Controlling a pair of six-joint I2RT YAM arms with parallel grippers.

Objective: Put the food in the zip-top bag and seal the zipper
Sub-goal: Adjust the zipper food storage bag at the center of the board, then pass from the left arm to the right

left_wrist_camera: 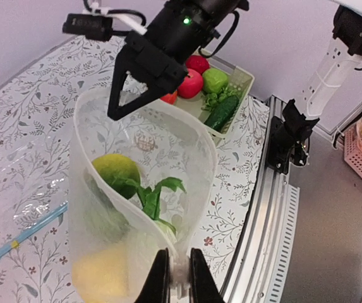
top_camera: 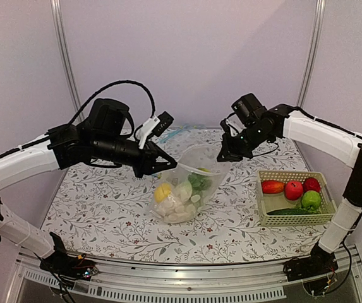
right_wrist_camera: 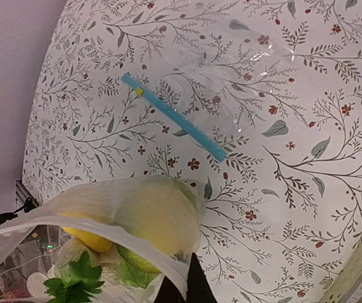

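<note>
The zip-top bag (top_camera: 184, 189) hangs open between my two grippers above the table. My left gripper (top_camera: 168, 163) is shut on its left rim, and in the left wrist view the fingertips (left_wrist_camera: 179, 271) pinch the plastic. My right gripper (top_camera: 220, 158) is shut on the right rim (right_wrist_camera: 186, 290). Inside the bag lie the food pieces: a yellow lemon (top_camera: 162, 191), a white cauliflower (top_camera: 179, 211), a green fruit (left_wrist_camera: 114, 169) and the radish's green leaves (left_wrist_camera: 152, 192). The zipper (right_wrist_camera: 105, 228) along the mouth stands apart, unsealed.
A cream basket (top_camera: 264, 218) at the right holds red fruits (top_camera: 293, 189), a green apple (top_camera: 311, 199) and a dark cucumber (top_camera: 291, 211). A second clear bag with a blue strip (right_wrist_camera: 174, 117) lies flat at the back of the floral tablecloth.
</note>
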